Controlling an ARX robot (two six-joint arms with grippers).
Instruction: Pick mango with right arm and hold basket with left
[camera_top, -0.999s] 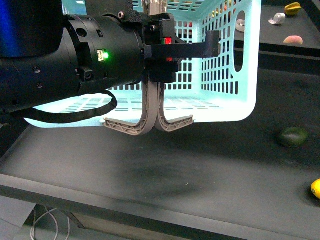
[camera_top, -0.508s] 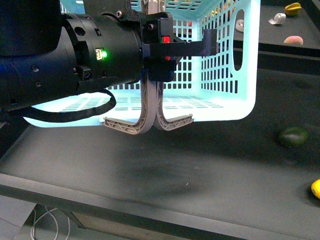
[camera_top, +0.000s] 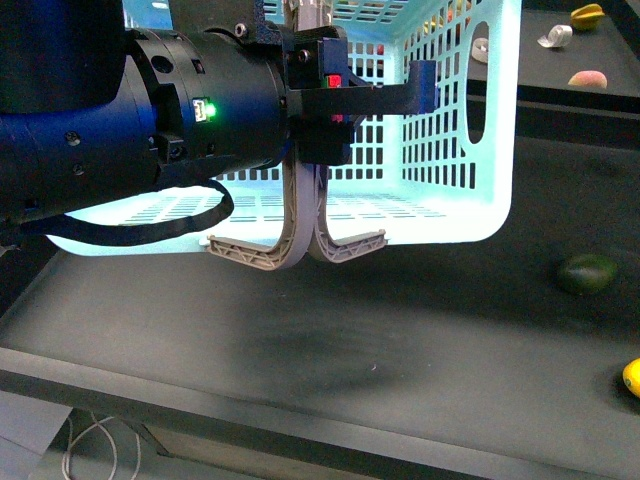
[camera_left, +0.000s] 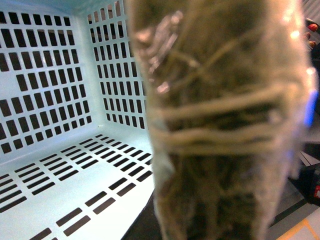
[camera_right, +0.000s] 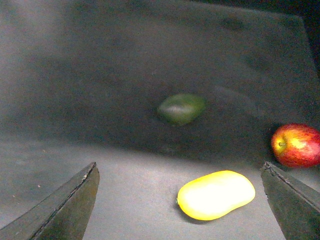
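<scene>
1. My right gripper (camera_right: 179, 164) hangs released, jaws wide, above the mango (camera_right: 216, 195) at the counter's (camera_right: 125, 200) near right.
2. My left gripper (camera_top: 415, 92) is clenched on the basket (camera_top: 450, 150) by its handles (camera_top: 298, 215).
3. A green fruit (camera_right: 181, 108) lies farther back.

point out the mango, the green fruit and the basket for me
mango (camera_right: 216, 195), right wrist view, middle of its yellow skin
green fruit (camera_right: 181, 108), right wrist view, middle of its dark skin
basket (camera_top: 500, 170), front view, solid part of its end wall below the oval hole
</scene>
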